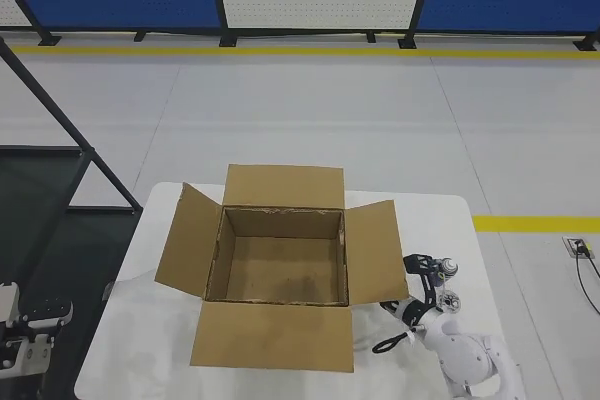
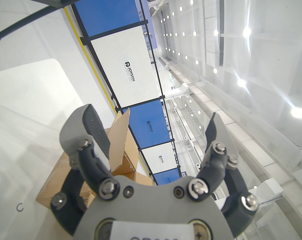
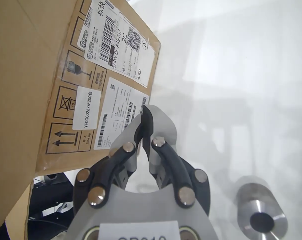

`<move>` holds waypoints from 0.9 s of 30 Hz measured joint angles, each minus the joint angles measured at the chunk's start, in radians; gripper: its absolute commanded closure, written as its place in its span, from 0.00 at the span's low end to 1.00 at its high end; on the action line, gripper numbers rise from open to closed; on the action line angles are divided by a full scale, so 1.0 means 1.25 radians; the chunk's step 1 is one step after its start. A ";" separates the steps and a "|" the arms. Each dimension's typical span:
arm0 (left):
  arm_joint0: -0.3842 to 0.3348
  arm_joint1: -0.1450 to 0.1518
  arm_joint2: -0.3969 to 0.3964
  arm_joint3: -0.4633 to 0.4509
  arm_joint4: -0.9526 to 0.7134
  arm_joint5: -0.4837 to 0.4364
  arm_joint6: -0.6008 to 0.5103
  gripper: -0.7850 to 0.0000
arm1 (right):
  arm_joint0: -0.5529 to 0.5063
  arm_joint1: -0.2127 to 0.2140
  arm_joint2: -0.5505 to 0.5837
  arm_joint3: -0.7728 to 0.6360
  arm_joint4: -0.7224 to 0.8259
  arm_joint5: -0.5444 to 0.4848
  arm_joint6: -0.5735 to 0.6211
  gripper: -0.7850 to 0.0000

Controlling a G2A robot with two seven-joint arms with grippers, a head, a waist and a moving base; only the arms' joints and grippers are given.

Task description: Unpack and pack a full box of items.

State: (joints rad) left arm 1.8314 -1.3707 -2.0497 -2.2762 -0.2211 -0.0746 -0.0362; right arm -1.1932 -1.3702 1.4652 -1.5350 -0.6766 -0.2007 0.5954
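An open cardboard box (image 1: 283,187) stands in the middle of the white table (image 1: 435,220), all four flaps folded out and nothing visible inside. My right gripper (image 1: 414,265) sits low beside the box's right flap. In the right wrist view the right gripper (image 3: 143,114) is shut on nothing, its tips just off the labelled side of the box (image 3: 28,63). The left gripper (image 2: 153,116) is open and empty, tilted up toward the ceiling, with the box (image 2: 120,148) beyond it on the table (image 2: 28,88).
A black metal frame (image 1: 50,110) stands left of the table, and my left gripper is on that side too. A black strap loop hangs from my right arm by the box's front right corner. Metal parts stand on the table right of the box.
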 measured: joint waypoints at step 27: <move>0.000 0.000 0.000 0.000 0.000 0.000 0.000 0.00 | 0.093 0.004 -0.090 0.160 0.098 -0.171 -0.081 1.00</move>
State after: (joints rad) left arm 1.8314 -1.3707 -2.0497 -2.2762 -0.2211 -0.0746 -0.0362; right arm -1.0775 -1.3651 1.3522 -1.3349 -0.5537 -0.4147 0.4940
